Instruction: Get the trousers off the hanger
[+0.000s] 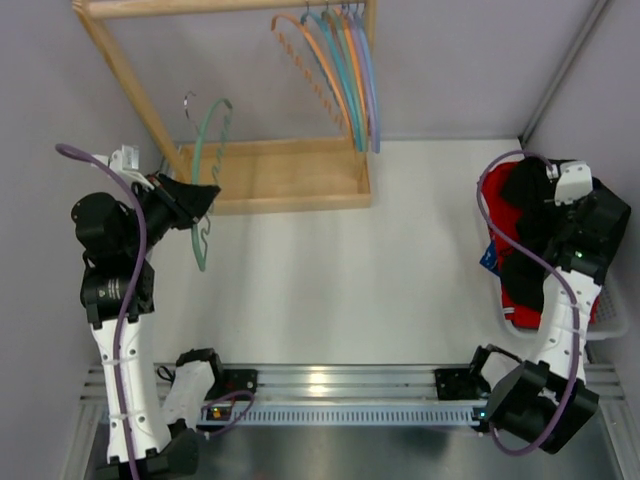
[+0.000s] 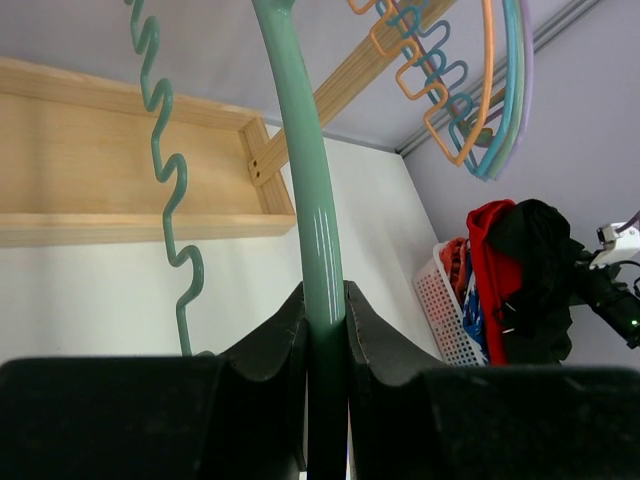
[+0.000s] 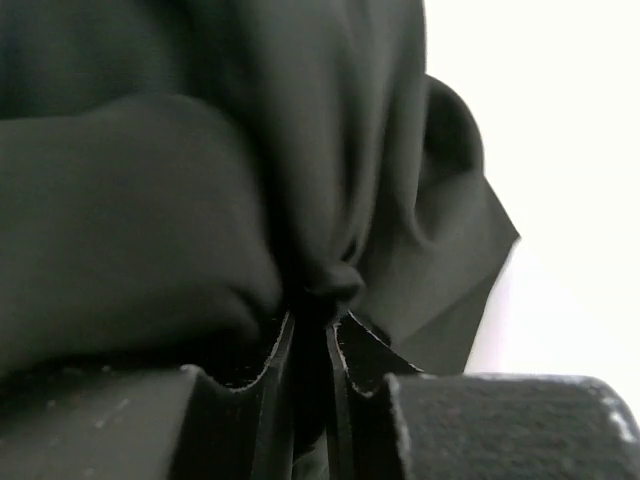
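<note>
The mint-green hanger (image 1: pixel 205 165) hangs bare at the left of the wooden rack, and my left gripper (image 1: pixel 200 197) is shut on its arm. In the left wrist view the green bar (image 2: pixel 312 200) runs up from between the shut jaws of my left gripper (image 2: pixel 326 330). The black trousers (image 1: pixel 525 215) are off the hanger, bunched over the white basket at the right. My right gripper (image 3: pixel 312 330) is shut on a fold of the trousers (image 3: pixel 200 150), which fill its view. The trousers also show far right in the left wrist view (image 2: pixel 540 270).
A wooden rack (image 1: pixel 285 175) stands at the back with several orange, blue and purple hangers (image 1: pixel 340 70) on its top rail. A white basket (image 1: pixel 610 320) at the right edge holds a red garment (image 1: pixel 520 295). A metal rail (image 1: pixel 340 395) runs along the near edge.
</note>
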Available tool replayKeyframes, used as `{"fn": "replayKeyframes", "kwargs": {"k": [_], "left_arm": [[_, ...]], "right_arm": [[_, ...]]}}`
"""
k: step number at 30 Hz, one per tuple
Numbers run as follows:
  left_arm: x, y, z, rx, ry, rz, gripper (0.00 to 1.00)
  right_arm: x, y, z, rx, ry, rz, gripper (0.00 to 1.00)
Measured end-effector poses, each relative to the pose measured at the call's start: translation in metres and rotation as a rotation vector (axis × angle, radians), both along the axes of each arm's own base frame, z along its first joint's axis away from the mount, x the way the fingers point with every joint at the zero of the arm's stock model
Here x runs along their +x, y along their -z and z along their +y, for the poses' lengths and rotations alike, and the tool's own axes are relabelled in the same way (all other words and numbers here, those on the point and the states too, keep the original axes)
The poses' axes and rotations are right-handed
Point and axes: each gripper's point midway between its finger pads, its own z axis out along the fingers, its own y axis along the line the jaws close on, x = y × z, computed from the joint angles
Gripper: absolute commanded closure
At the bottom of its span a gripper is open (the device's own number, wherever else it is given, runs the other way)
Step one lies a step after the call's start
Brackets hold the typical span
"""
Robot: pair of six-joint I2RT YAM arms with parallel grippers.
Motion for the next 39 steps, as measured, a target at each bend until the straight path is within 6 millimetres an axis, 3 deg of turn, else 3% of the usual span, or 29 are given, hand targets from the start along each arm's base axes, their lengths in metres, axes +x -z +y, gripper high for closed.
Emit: {"fn": "replayKeyframes", "kwargs": {"k": [4, 7, 13, 19, 26, 33, 36, 39], "left_arm": [[-0.003, -0.012, 0.0, 0.032, 0.001, -0.044, 1.0], [-0.003, -0.018, 0.001, 0.051, 0.003, -0.065, 1.0], [0.002, -0.025, 0.001, 0.069, 0.011, -0.079, 1.0], [0.009, -0.024, 0.004, 0.108, 0.014, -0.088, 1.0], [0.025, -0.047, 0.009, 0.138, 0.006, -0.123, 1.0], [0.074, -0.059, 0.026, 0.139, -0.079, -0.093, 1.0], [0.095, -0.063, 0.016, 0.157, -0.097, -0.09, 1.0], [0.112, -0.062, -0.011, 0.203, -0.096, -0.095, 1.0]], "right_arm": [[-0.006, -0.018, -0.006, 0.041, 0.008, -0.02, 0.66], [-0.011, -0.034, -0.003, 0.059, -0.005, -0.04, 0.4], [-0.024, -0.091, 0.022, 0.053, -0.073, -0.133, 0.17], [-0.033, -0.152, 0.037, 0.022, -0.113, -0.224, 0.01], [-0.047, -0.188, 0.064, 0.094, -0.165, -0.28, 0.0], [-0.053, -0.218, 0.087, 0.192, -0.211, -0.341, 0.01], [-0.054, -0.223, 0.093, 0.227, -0.223, -0.357, 0.01], [-0.054, -0.221, 0.097, 0.256, -0.229, -0.354, 0.01]]}}
